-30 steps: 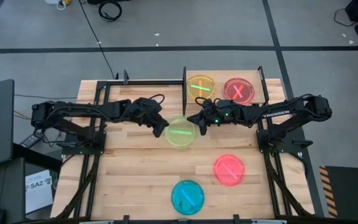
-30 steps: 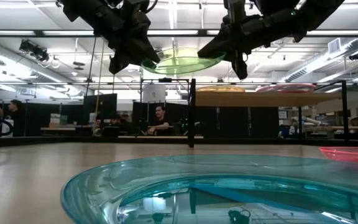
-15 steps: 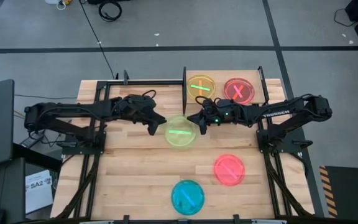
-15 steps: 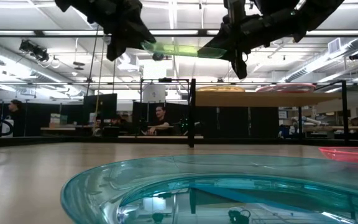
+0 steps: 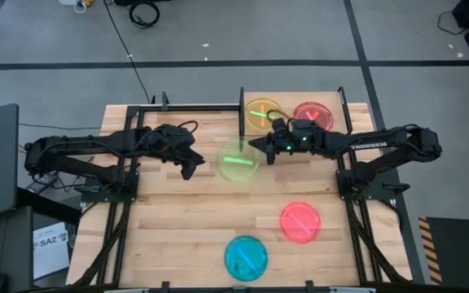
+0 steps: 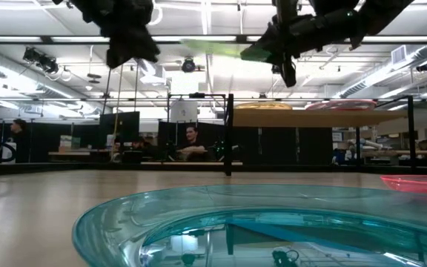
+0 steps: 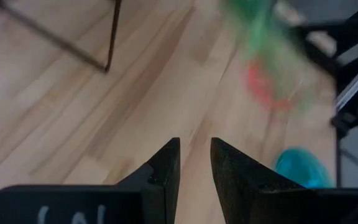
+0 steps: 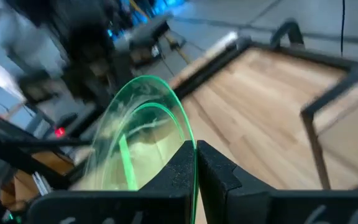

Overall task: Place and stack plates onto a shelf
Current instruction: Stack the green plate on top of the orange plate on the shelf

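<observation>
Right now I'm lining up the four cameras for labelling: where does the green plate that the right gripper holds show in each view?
High view: green plate mid-table, in the right gripper, beside the shelf.
Low view: plate edge-on near the top, left of the right gripper.
Left wrist view: green blur far off.
Right wrist view: plate pinched between the fingers.
Shared landmark: teal plate.

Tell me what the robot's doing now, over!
Right gripper shut on green plate, carried above table beside the shelf. Left gripper empty, fingers slightly apart, clear of plate. Nothing in the way.
</observation>
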